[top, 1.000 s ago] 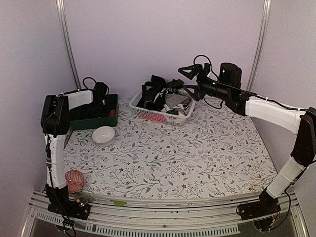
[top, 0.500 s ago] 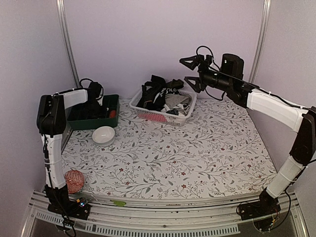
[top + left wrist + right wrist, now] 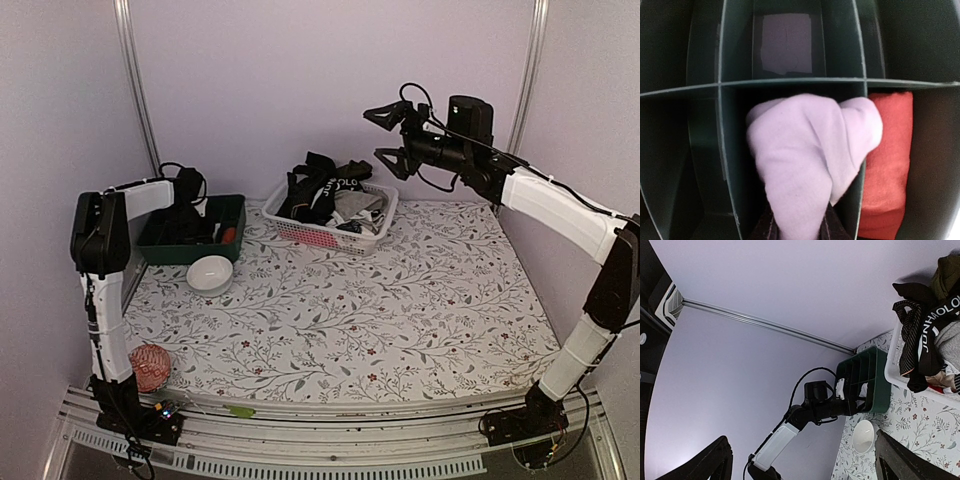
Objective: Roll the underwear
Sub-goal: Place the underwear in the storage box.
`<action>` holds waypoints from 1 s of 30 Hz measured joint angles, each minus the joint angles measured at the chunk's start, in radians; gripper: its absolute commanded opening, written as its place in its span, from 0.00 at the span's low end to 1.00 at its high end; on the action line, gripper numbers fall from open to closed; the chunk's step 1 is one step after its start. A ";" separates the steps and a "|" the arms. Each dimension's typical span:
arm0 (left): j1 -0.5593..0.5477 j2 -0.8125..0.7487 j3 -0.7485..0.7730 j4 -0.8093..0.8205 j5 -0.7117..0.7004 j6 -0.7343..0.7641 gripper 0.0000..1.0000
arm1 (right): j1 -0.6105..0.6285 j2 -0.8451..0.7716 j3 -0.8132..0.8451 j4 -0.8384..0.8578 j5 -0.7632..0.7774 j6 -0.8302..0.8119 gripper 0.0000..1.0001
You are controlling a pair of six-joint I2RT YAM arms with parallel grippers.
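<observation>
Lifted higher than a second ago, my right gripper (image 3: 382,134) hangs wide open and empty, the basket (image 3: 372,236) of underwear (image 3: 325,190) below-left for fetching, while my left gripper (image 3: 799,223) pinches a pale roll (image 3: 805,150) into the organiser (image 3: 790,84) cell beneath.

Soft, dim, even light; fisheye-warped wrist views

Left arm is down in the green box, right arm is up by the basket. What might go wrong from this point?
1. The left tool pinches the white roll where it bulges across a divider of the green box toward the red cloth; let go, it may unroll or straddle two cells.
2. The underwear heaps above the rim of the basket; the open right tool may drag several pieces out.
</observation>
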 measured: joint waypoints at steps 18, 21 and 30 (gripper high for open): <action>0.016 0.048 0.045 -0.021 0.045 0.002 0.09 | -0.013 0.041 0.088 -0.093 0.022 -0.004 0.99; 0.016 0.048 0.049 -0.027 0.061 0.010 0.17 | -0.014 0.041 0.088 -0.095 0.022 -0.004 0.99; 0.016 0.048 0.105 -0.082 0.031 0.047 0.51 | -0.014 0.041 0.088 -0.096 0.023 -0.004 0.99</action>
